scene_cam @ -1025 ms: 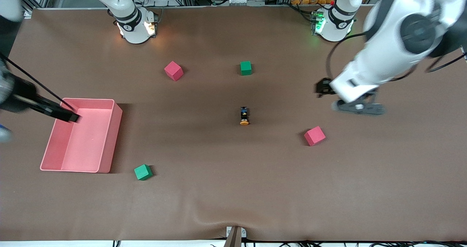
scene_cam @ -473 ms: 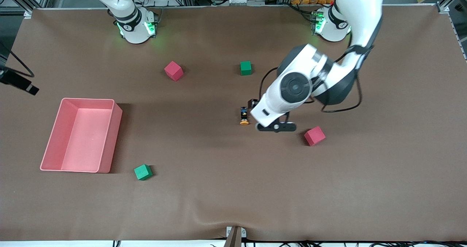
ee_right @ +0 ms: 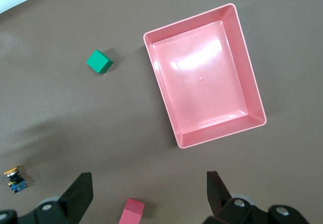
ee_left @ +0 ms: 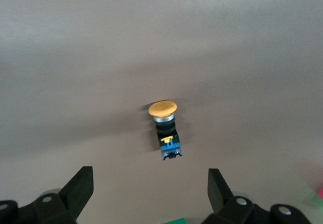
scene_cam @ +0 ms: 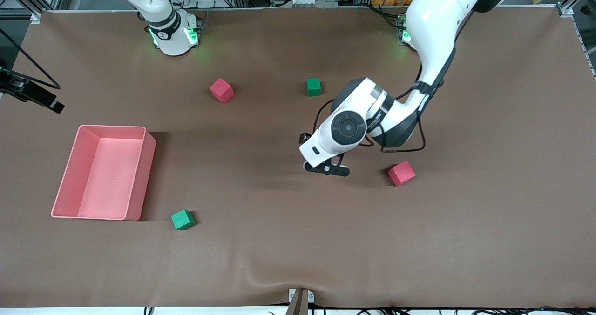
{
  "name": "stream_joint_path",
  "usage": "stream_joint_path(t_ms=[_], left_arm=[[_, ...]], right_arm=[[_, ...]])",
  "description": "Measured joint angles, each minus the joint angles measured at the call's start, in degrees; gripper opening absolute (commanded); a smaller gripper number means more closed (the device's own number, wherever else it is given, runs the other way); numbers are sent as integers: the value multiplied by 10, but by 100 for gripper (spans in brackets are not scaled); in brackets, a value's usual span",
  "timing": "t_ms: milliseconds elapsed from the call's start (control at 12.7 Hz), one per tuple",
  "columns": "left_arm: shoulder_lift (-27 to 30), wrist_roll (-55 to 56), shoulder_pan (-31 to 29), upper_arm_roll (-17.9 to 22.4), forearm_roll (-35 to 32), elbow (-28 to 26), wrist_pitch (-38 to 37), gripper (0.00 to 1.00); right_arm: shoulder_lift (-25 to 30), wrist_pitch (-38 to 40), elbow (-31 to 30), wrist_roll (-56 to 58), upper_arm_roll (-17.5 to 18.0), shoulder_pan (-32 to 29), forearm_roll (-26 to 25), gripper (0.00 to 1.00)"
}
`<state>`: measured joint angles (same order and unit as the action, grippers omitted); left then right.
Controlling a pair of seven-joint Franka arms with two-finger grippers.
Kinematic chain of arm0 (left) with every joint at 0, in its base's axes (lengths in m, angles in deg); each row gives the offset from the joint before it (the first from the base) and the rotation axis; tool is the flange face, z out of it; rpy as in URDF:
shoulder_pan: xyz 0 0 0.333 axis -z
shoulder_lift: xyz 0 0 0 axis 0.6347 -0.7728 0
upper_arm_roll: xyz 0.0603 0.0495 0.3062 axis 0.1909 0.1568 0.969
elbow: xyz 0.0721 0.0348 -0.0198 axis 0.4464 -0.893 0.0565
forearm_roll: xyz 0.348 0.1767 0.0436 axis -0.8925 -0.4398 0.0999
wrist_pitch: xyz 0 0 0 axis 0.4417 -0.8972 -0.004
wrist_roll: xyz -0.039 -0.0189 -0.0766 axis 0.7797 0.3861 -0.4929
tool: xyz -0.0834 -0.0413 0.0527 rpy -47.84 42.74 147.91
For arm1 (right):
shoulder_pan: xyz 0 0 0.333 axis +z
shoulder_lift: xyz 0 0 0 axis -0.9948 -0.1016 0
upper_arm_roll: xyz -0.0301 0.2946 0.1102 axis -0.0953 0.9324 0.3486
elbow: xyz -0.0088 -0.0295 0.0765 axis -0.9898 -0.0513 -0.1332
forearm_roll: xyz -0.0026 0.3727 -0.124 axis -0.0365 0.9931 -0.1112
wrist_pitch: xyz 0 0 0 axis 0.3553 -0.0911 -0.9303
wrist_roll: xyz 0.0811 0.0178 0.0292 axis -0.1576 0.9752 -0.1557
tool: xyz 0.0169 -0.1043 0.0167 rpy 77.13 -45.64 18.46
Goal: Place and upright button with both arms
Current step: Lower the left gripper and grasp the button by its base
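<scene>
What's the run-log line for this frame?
left gripper: open, over button | button: on its side on table | right gripper: open, high near pink bin

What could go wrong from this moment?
The button lies on its side below the open fingers of the left gripper, so closing on its rounded body may roll or squirt it away. The orange cap juts wider than the body, so a grip there might tilt it.
</scene>
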<state>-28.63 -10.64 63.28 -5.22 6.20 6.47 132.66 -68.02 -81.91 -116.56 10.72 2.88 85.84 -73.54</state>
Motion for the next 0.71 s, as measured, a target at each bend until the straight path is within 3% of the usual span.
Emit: stream_joint_path(t_ms=[394, 709], left_arm=[[-54, -48, -1, 1, 20, 2, 6, 100], [-58, -23, 9, 1, 62, 2, 6, 100]], right_arm=[[0, 14, 4, 26, 0, 1, -14, 100], [0, 23, 4, 29, 0, 1, -16, 100]])
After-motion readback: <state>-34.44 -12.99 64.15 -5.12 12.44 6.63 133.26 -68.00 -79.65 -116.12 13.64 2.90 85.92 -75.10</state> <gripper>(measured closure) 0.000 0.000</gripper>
